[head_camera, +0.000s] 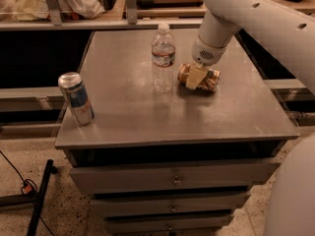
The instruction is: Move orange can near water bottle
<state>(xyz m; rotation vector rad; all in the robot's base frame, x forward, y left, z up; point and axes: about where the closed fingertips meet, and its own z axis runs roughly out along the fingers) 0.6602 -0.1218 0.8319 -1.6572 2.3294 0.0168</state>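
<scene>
Orange can [211, 80] lies sideways, under the opening gripper [195, 77], long axis along the table's [128, 119] far edge, just right of the water bottle [163, 58]

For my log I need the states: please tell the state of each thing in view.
orange can: lying on its side, under the pincer
water bottle: upright, capped
pincer: opening over orange can, beside water bottle
blue-and-silver can: upright, near table edge
drawers: shut
</scene>
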